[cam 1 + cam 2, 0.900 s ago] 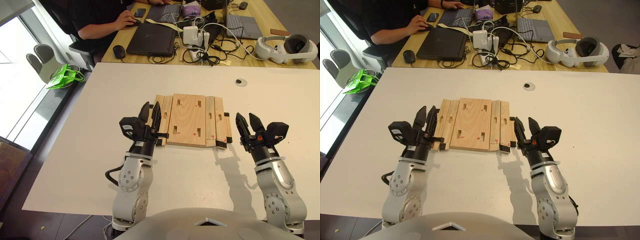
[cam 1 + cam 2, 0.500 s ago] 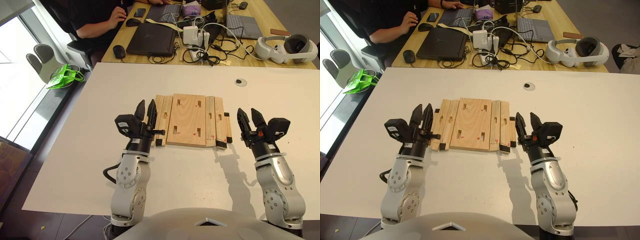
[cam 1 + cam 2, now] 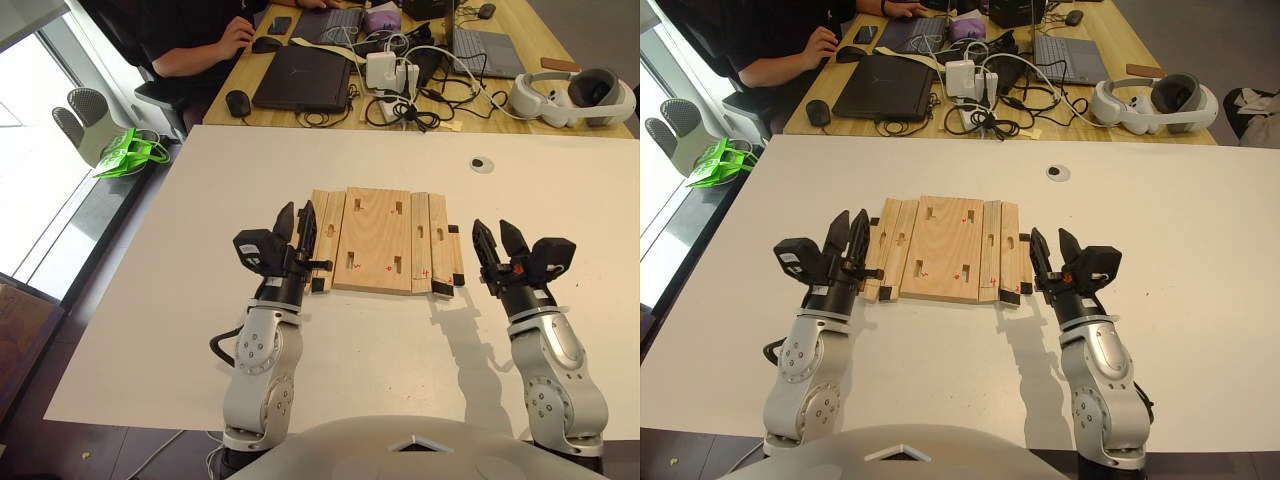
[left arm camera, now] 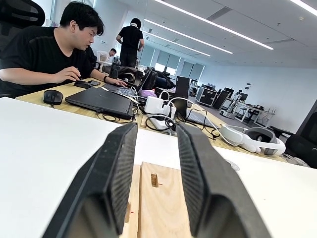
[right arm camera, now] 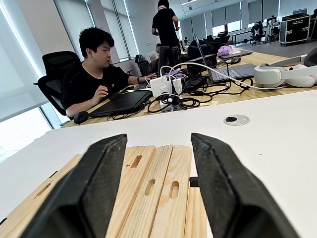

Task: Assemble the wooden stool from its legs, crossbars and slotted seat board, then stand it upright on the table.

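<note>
Left gripper (image 3: 297,210): fingers parted, nothing between them, poised over the near end of the left-hand slats (image 3: 326,236). Right gripper (image 3: 490,228): likewise spread and empty, just beside the near end of the right-hand slats (image 3: 431,246), not touching them. Seat board (image 3: 380,238): lies flat on the white table (image 3: 560,190), slots upward, between the two groups of slats, its edges against them. Slats: slotted, flat, packed side by side; whether they are legs or crossbars cannot be told. Orientation: every piece has its long axis running away from the robot, near end toward the grippers, far end toward the table's back edge; together they form one level raft. Status, as judged: assembly not begun; the step in hand is the first pick of an outer slat. Handling advice: close across the slat's narrow width, close to its near end, fingers set square to the long axis. Take only the outermost piece, since its neighbours lie tight against it and may drag or tip. Lift straight up before turning it.
</note>
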